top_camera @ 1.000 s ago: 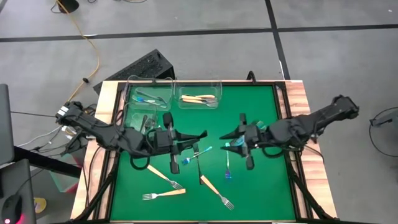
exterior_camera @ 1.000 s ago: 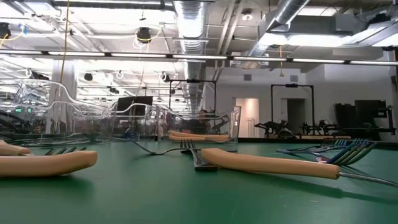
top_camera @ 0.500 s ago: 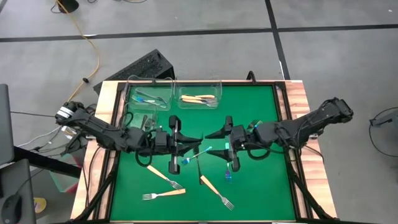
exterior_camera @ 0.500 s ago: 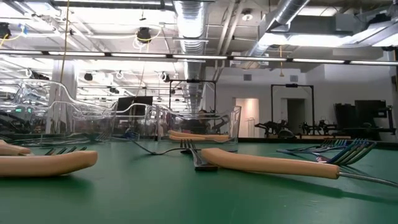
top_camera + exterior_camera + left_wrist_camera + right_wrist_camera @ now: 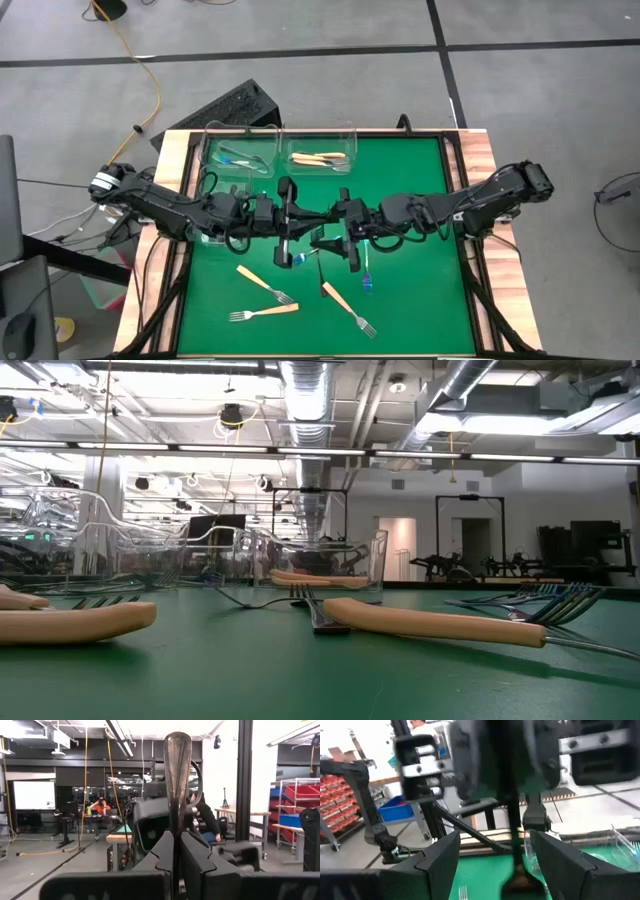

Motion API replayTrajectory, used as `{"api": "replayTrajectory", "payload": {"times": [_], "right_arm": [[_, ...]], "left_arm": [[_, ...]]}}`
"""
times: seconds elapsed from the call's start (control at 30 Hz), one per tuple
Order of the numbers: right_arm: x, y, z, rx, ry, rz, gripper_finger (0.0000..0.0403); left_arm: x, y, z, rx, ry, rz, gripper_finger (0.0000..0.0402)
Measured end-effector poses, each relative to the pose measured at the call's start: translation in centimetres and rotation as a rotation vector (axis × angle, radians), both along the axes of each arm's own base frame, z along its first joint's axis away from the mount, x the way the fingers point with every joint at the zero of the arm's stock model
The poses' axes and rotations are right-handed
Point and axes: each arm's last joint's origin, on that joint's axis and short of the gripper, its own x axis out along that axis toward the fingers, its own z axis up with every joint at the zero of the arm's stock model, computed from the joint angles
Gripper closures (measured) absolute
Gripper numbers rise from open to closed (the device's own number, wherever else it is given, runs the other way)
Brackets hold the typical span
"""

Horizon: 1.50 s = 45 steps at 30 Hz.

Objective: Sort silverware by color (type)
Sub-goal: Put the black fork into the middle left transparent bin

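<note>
A large workshop-lab: exposed ceiling ducts [image 5: 310, 390], strip lights, red parts bins [image 5: 300, 790] on shelving beyond the left gripper [image 5: 176, 855].

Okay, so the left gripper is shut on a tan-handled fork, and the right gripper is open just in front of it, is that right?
Not quite: the fork in the left gripper is dark grey-black, not tan-handled, as the left wrist view shows. The rest holds: the left gripper is shut on it, and the right gripper is open, facing it.
</note>
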Motion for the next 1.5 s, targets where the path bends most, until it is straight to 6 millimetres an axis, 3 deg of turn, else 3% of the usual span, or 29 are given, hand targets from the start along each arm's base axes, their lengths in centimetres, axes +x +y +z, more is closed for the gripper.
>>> {"api": "replayTrajectory", "payload": {"times": [0.17, 0.4, 0.63, 0.9, 1.07, 1.3, 1.5], "right_arm": [[-0.1, 0.0, 0.9, -0.042, -0.039, -0.022, 0.0152], [-0.1, -1.2, 1.2, -0.056, -0.042, -0.062, 0.0227], [0.0, -1.8, 1.0, -0.130, -0.027, -0.071, 0.0383], [0.1, -2.5, 0.8, -0.141, -0.004, -0.140, 0.0390], [0.4, -4.2, 0.2, -0.153, 0.053, -0.184, 0.0390], [1.6, -9.0, -0.9, -0.139, 0.102, -0.244, 0.0390], [4.7, -12.5, -4.3, -0.121, 0.127, -0.240, 0.0390]], "left_arm": [[0.1, -0.1, -0.3, 0.018, 0.029, -0.035, 0.0400], [0.2, 0.4, -0.2, 0.021, 0.018, -0.067, 0.0400], [0.5, 1.1, -0.5, 0.013, 0.049, -0.070, 0.0400], [0.1, 2.4, -0.2, -0.058, 0.087, -0.062, 0.0397], [-1.3, 4.3, 0.4, -0.082, 0.170, -0.052, 0.0355], [-5.6, 6.3, 2.6, -0.116, 0.217, 0.001, 0.0275], [-11.4, 6.9, 4.5, -0.196, 0.231, 0.088, 0.0250]]}}
